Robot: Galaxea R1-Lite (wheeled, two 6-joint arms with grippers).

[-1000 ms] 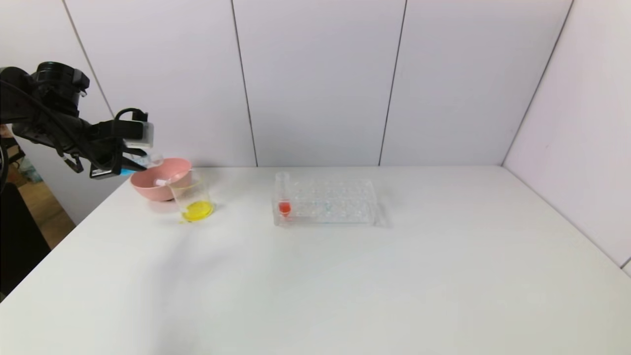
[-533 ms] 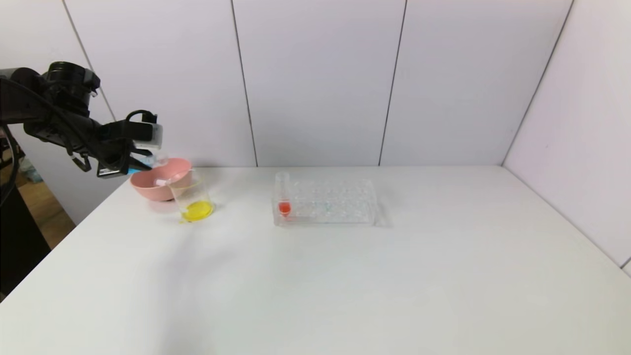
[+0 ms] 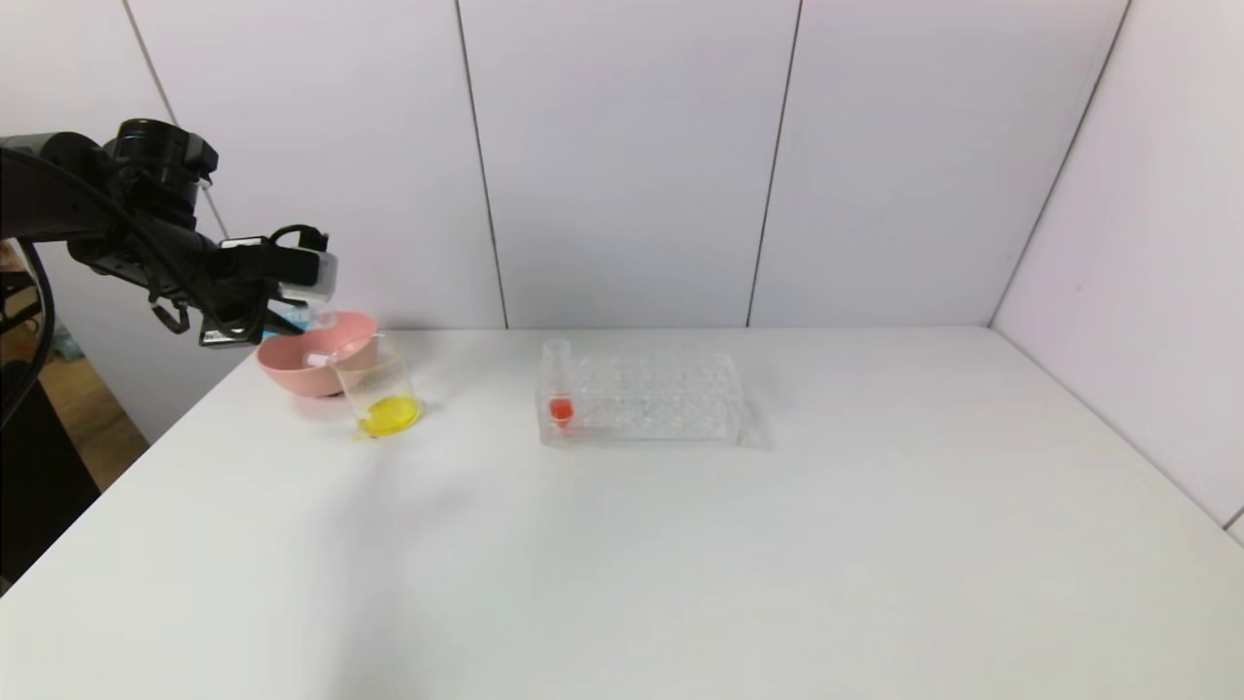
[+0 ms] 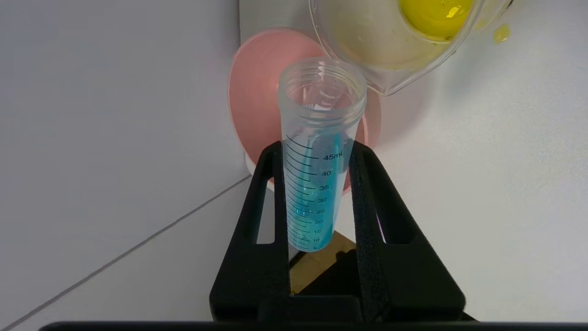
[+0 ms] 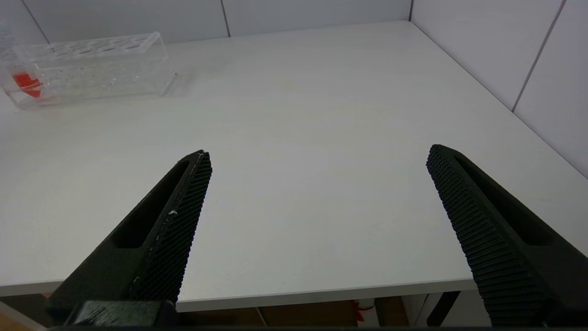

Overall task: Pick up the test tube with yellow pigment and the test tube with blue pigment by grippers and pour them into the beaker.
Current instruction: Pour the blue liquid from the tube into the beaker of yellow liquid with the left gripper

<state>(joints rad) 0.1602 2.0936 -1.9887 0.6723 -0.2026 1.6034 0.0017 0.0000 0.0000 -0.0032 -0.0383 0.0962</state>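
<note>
I see a big smooth white table (image 3: 680, 544). Plain pale grey wall panels (image 3: 622, 165) with thin dark seams stand behind at 12 o'clock and at 3 o'clock.

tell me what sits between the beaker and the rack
Nothing: bare table between the beaker and the rack, seen in the head view.

Right gripper (image 5: 319, 156) agape above table (image 5: 298, 115)
</note>
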